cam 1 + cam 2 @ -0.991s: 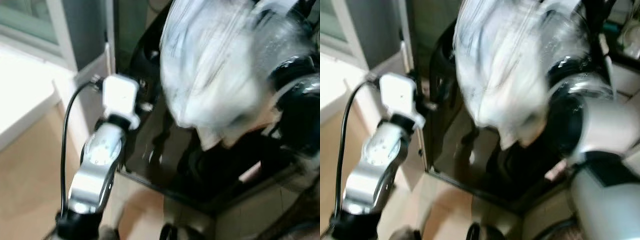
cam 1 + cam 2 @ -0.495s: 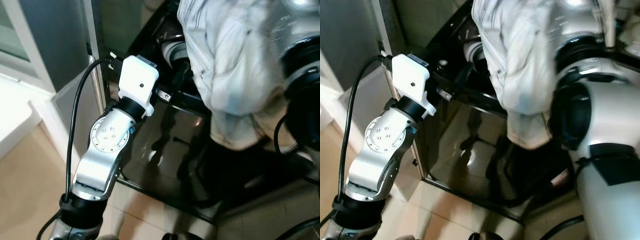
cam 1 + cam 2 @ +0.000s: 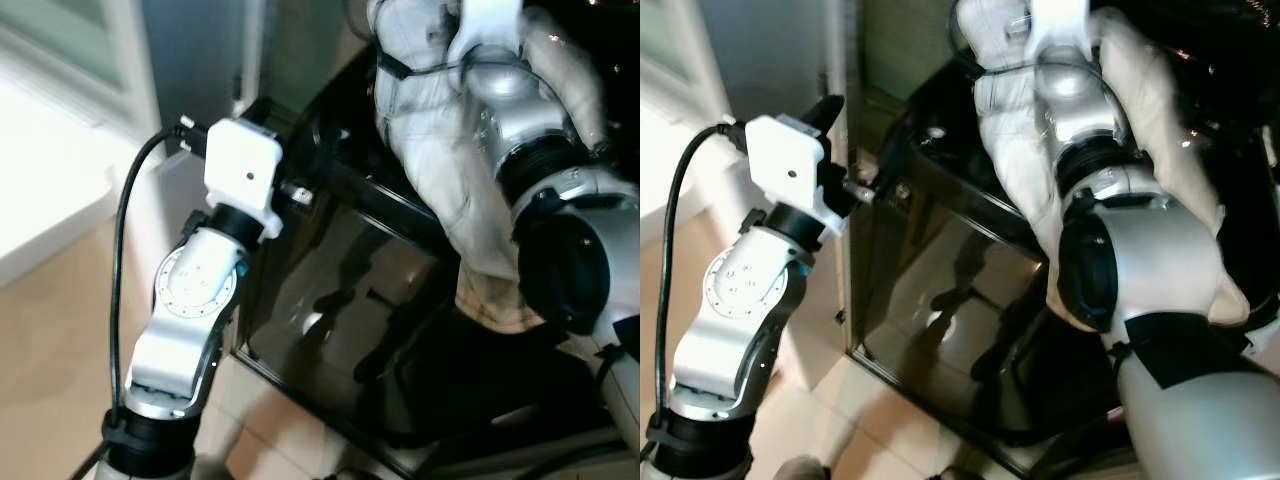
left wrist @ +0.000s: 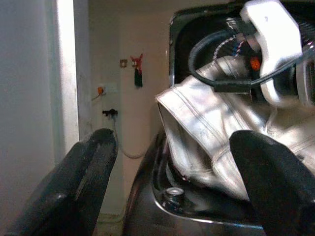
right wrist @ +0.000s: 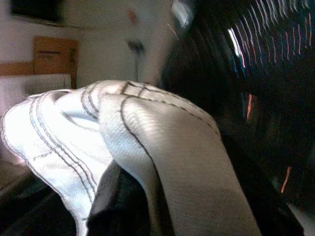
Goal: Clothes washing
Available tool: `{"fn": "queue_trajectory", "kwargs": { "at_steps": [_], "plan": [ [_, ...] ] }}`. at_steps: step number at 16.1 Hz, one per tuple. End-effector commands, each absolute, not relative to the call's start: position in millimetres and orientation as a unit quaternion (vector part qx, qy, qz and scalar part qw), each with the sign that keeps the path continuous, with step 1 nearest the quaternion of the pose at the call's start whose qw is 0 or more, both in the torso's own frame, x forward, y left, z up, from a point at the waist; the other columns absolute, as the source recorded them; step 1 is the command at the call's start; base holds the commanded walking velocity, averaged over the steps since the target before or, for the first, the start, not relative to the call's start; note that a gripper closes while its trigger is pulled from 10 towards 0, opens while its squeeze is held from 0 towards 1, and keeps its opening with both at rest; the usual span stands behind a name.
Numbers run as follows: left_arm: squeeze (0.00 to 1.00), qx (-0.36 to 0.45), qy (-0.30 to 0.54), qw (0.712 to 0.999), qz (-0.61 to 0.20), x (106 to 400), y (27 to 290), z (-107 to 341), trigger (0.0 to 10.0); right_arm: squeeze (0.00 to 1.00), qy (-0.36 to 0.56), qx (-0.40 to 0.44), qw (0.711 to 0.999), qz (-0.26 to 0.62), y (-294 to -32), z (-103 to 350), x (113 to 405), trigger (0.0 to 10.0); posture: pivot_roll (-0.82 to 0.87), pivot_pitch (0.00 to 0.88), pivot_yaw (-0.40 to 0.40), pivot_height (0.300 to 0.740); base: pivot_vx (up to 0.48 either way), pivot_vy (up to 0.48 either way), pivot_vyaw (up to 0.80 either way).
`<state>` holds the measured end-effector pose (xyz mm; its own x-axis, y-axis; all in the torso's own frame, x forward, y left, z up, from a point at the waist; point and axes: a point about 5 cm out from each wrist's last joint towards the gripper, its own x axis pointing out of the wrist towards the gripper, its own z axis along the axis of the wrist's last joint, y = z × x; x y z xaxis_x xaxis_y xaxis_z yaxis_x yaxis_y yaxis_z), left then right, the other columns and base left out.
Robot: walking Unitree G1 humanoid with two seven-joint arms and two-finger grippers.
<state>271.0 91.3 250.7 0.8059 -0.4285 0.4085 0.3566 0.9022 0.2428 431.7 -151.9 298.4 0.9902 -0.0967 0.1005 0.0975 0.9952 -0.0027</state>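
1. The white garment [image 3: 440,170] is now hanging beneath the right arm and reaches up to the open top of the black washing machine [image 3: 360,300]. Half a second ago it hung higher in front of the machine, though the camera also moved.
2. The right claw [image 5: 118,196] seems to be closed on the garment, but the cloth covers its fingers, so I cannot be sure.
3. The left claw [image 4: 172,182] is spread open, holds nothing, and waits just beside the machine's rim.
4. I judge that the loading step is nearly done: the garment needs only to be released into the drum.
5. The floor [image 3: 60,340] is beige tile, and a bright window [image 3: 60,60] is on the left.
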Motion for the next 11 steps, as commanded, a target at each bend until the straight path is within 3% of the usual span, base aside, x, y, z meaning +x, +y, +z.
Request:
{"fn": "queue_trajectory", "kwargs": {
  "at_steps": [1, 7, 11],
  "plan": [
    [0.00, 0.081, -0.237, 0.943, -0.219, 267.1, 84.9, 253.8, 10.0, 1.00, -0.034, 0.059, 0.994, -0.081, -173.9, 293.8, 430.5, 10.0, 0.12, 0.000, -0.201, 0.740, 0.000, 0.000, 0.00],
    [0.00, 0.082, -0.228, 0.941, -0.238, 271.4, 80.3, 252.0, 10.0, 1.00, -0.030, 0.232, 0.969, -0.078, -182.2, 295.7, 430.1, 10.0, 0.07, 0.000, -0.169, 0.740, 0.000, 0.000, 0.00],
    [0.00, 0.076, -0.213, 0.944, -0.242, 274.2, 78.4, 247.1, 10.0, 1.00, -0.007, 0.241, 0.967, -0.079, -180.8, 292.0, 430.4, 10.0, 0.06, 0.000, -0.164, 0.740, 0.000, 0.000, 0.00]
  ]
}}
